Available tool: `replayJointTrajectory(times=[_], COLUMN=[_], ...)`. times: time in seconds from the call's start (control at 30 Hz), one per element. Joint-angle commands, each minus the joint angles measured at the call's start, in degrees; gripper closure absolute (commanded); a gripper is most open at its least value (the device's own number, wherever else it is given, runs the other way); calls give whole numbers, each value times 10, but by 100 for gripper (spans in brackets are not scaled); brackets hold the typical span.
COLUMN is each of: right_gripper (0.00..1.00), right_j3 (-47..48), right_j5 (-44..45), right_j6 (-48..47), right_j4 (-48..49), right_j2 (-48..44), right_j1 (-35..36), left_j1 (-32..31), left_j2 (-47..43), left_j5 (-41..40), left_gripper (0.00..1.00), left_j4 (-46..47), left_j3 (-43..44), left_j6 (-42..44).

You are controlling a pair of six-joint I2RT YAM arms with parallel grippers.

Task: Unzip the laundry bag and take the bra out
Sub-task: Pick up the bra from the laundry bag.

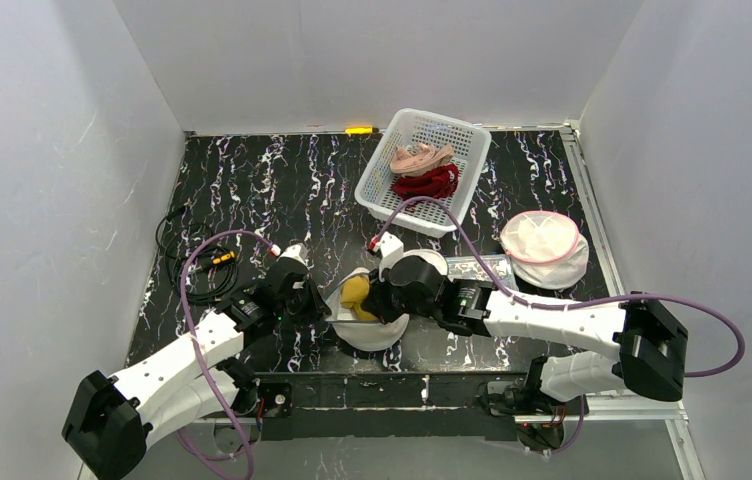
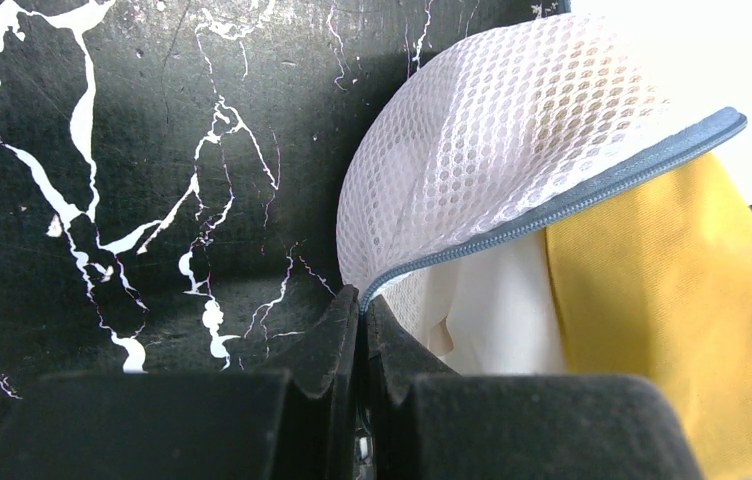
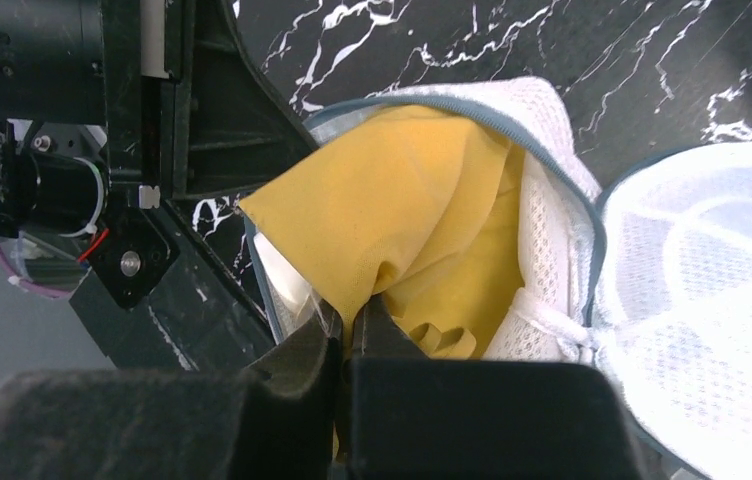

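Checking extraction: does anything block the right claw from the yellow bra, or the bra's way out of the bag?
Nothing visible does. The right claw is shut on the yellow bra; the mesh bag is unzipped there, and the left claw pinches its zipper edge.
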Motion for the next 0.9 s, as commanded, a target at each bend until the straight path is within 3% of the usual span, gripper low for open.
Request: replayJointTrajectory(times=[0.0, 0.27, 0.57, 0.7, 0.87], right_gripper=[99, 99, 99, 99, 99], right_j3=[-19, 17, 39, 76, 159], right_j5=[-52, -164, -226, -221, -163], right_j6=[25, 26, 61, 44, -26], right_j4=[78, 109, 134, 106, 3], right_j2=[-21, -52, -84, -95, -99], right_j1=[-4, -28, -78, -92, -101], left_j1=[2, 2, 2, 2, 2], left_j2=[7, 15, 11, 6, 2], left_j5=[-6, -9, -12, -16, -26], left_gripper=[100, 100, 100, 100, 100], left_j4=[-12, -19, -31, -41, -56], left_j3=[4, 18, 28, 31, 39], left_j6=[1, 2, 2, 2, 2])
